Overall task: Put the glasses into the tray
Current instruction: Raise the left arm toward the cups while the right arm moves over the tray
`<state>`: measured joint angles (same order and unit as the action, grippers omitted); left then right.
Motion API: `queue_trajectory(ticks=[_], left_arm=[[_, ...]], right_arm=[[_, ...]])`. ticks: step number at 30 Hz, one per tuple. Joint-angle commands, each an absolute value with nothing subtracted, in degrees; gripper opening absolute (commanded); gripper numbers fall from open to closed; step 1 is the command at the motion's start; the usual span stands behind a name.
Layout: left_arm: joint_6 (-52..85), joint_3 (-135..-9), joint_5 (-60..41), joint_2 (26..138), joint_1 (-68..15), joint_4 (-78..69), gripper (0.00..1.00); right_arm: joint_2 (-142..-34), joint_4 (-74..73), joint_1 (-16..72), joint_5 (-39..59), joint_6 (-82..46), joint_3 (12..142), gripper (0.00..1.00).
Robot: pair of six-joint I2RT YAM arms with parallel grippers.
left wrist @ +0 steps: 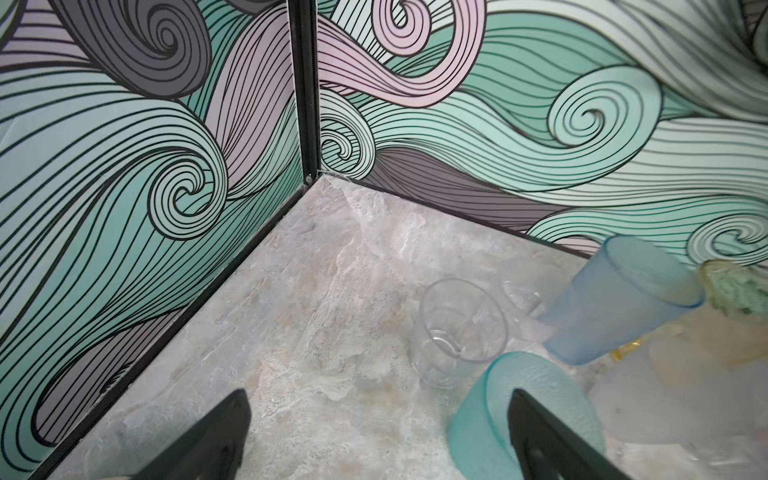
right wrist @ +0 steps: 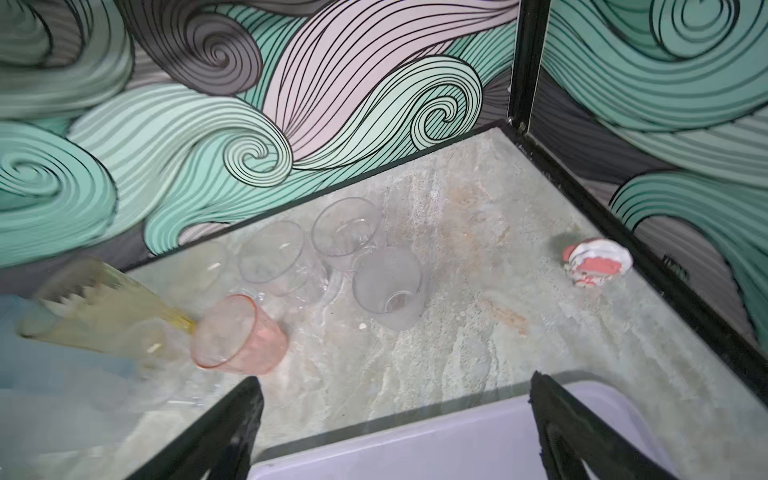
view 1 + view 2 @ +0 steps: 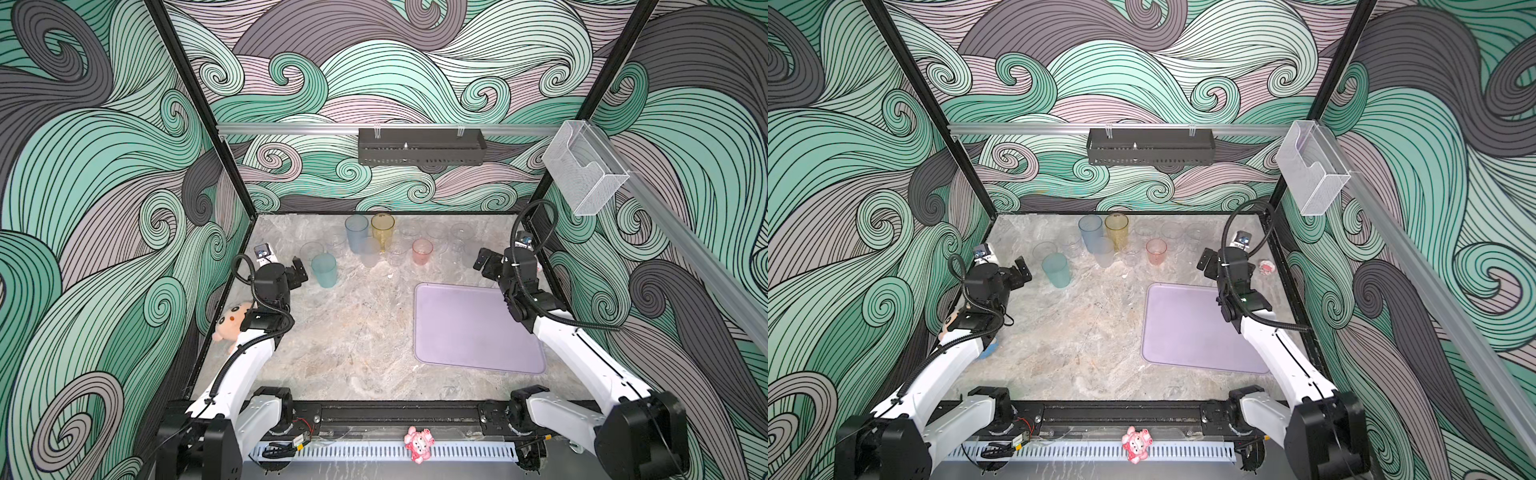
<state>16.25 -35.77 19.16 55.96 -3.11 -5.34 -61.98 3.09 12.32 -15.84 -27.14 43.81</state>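
Several translucent glasses stand in a cluster at the back of the marble table: a tall blue (image 3: 356, 233), an amber (image 3: 382, 230), a teal (image 3: 324, 270), a short pink (image 3: 422, 252), a frosted one (image 3: 369, 252) and small clear ones (image 2: 345, 228). The lilac tray (image 3: 478, 328) lies flat at the right with nothing on it. My left gripper (image 3: 301, 272) is open just left of the teal glass (image 1: 482, 415), holding nothing. My right gripper (image 3: 482, 262) is open above the tray's far edge (image 2: 415, 449), right of the pink glass (image 2: 241, 336).
A peach plush toy (image 3: 230, 320) lies by the left wall under the left arm. A small red-and-white figurine (image 3: 1266, 266) sits near the right wall. A pink figurine (image 3: 417, 444) sits on the front rail. A black basket (image 3: 419, 145) and a clear box (image 3: 582, 166) hang on the walls.
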Motion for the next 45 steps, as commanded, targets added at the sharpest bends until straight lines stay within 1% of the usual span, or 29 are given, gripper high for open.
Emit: queue_trajectory(ticks=[1, 3, 6, 8, 10, 12, 15, 18, 21, 27, 30, 32, 34, 35, 39, 45], left_arm=[[21.7, -42.5, 18.7, 54.7, -3.3, 7.3, 0.99], [22.0, -47.4, 18.8, 55.0, -3.3, 13.9, 0.99], [20.4, -52.9, 18.2, 55.7, -3.3, 19.3, 0.99], [20.2, -55.6, 17.5, 56.2, -3.5, 21.5, 0.99], [18.8, -57.5, 11.8, 56.3, -3.5, 21.4, 0.99], [14.6, -59.6, 5.3, 57.3, -4.7, 21.1, 0.98], [9.6, -65.9, -1.7, 62.2, -7.8, 25.8, 0.91], [9.5, -71.5, -4.3, 68.3, -11.1, 33.0, 0.82], [10.5, -70.7, -3.3, 70.6, -15.1, 33.4, 0.8], [10.5, -60.5, -3.3, 70.6, -22.8, 22.9, 0.8], [10.5, -58.0, -3.3, 71.8, -25.5, 21.7, 0.8], [10.5, -57.3, -3.3, 72.9, -26.7, 22.6, 0.8], [10.5, -56.2, -3.3, 74.3, -27.4, 22.5, 0.8], [10.5, -56.0, -3.3, 74.8, -27.6, 22.5, 0.8], [10.5, -56.4, -3.3, 77.9, -27.7, 24.5, 0.8], [10.5, -57.2, -3.3, 80.6, -27.7, 26.6, 0.8]], right_arm=[[-59.0, 5.4, 10.8, -2.2, -42.1, 38.5, 0.99], [-58.1, 6.5, 11.5, -1.4, -43.0, 38.7, 0.96], [-59.8, 16.4, 12.4, -1.8, -41.2, 43.9, 0.95], [-61.1, 20.2, 12.5, 0.0, -39.9, 46.4, 0.91], [-62.0, 24.0, 12.8, 2.0, -39.6, 48.0, 0.87], [-63.2, 26.4, 13.3, 3.9, -39.0, 48.9, 0.85], [-65.6, 30.2, 15.3, 4.7, -37.7, 49.7, 0.83], [-67.9, 32.0, 18.1, 5.0, -37.7, 49.6, 0.83], [-70.3, 33.6, 21.7, 4.9, -37.4, 50.8, 0.82], [-76.6, 36.5, 30.8, 1.5, -37.2, 53.9, 0.82], [-80.1, 36.5, 34.5, 0.3, -37.7, 55.8, 0.77], [-82.8, 36.0, 36.8, -1.0, -38.1, 57.5, 0.7], [-85.9, 35.6, 38.5, -2.1, -38.2, 59.6, 0.61], [-86.6, 35.4, 38.8, -2.3, -38.3, 60.1, 0.59], [-92.5, 35.3, 39.7, -2.2, -38.6, 63.3, 0.45], [-99.1, 34.4, 39.8, -1.9, -37.0, 67.6, 0.35]])
